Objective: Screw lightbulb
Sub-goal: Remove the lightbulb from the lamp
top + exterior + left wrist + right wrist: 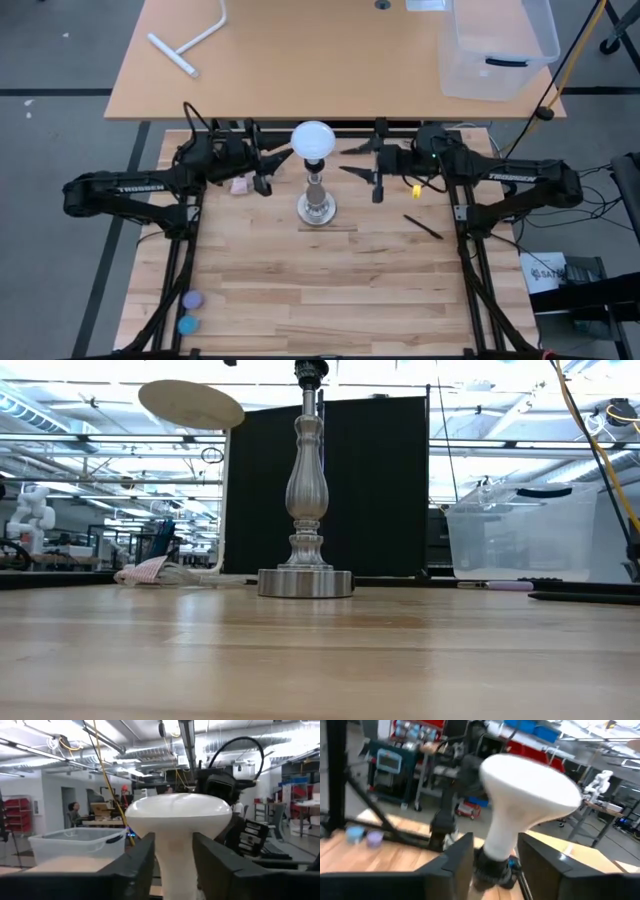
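While both arms move: two grippers flank the lamp post (316, 195).
Lightbulb (313, 139): on the post's top.
Left gripper (277, 160): open, just left, touching nothing.
Right gripper (354, 160): open, just right, empty.

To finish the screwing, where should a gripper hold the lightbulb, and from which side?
Grip the lightbulb at its tapering neck just under the globe, coming level from the side. It stands upright on the lamp post, and the neck sits between the two grippers, whereas the wide globe would slip.
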{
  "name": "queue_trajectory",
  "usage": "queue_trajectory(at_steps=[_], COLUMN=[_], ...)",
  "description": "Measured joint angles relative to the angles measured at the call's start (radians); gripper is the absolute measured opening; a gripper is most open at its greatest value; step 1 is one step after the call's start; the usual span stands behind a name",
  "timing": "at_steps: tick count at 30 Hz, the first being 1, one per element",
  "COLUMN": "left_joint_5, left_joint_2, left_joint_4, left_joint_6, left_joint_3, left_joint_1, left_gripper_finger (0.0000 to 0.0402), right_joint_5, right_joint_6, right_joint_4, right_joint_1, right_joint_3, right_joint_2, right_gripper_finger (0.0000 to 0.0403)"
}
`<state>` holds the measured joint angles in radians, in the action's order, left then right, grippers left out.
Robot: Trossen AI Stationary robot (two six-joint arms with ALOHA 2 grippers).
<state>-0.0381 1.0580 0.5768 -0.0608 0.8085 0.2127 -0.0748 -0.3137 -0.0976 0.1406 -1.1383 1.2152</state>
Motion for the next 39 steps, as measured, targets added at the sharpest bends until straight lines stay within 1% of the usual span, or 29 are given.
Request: queue_trajectory(at_steps=[4, 7, 9, 11, 16, 28, 39], left_joint_5=[0.03, 0.058, 0.076, 0.078, 0.081, 0.08, 0.073], left_joint_2=[0.0, 0.0, -0.002, -0.005, -0.018, -0.026, 0.003], left_joint_4=[-0.027, -0.02, -0.003, 0.002, 0.01, 0.051, 0.093], left_joint_6=[-0.027, -0.064, -0.08, -0.084, -0.105, -0.126, -0.143], left_joint_3=[0.0, 0.0, 0.0, 0.0, 0.0, -0.001, -0.001], left_joint_1=[0.0, 0.0, 0.0, 0.0, 0.0, -0.002, -0.059], left_gripper_finger=[0.0079, 0.0047, 0.0032, 0.0027, 0.0025, 0.0025, 0.0025], right_joint_5=[0.002, 0.003, 0.006, 0.022, 0.112, 0.11, 0.105], right_joint_6=[-0.048, -0.092, -0.119, -0.126, -0.164, -0.178, -0.177], right_joint_4=[0.061, 0.054, 0.021, -0.012, -0.064, -0.159, -0.24], right_joint_1=[-0.03, -0.043, -0.05, -0.054, -0.058, -0.058, -0.058], right_joint_3=[0.0, -0.001, -0.001, -0.001, -0.001, -0.001, -0.001], right_joint_2=[-0.033, -0.033, -0.019, -0.004, 0.006, 0.018, 0.06], right_gripper_finger=[0.0088, 0.0031, 0.0009, 0.0008, 0.0002, 0.0, 0.0])
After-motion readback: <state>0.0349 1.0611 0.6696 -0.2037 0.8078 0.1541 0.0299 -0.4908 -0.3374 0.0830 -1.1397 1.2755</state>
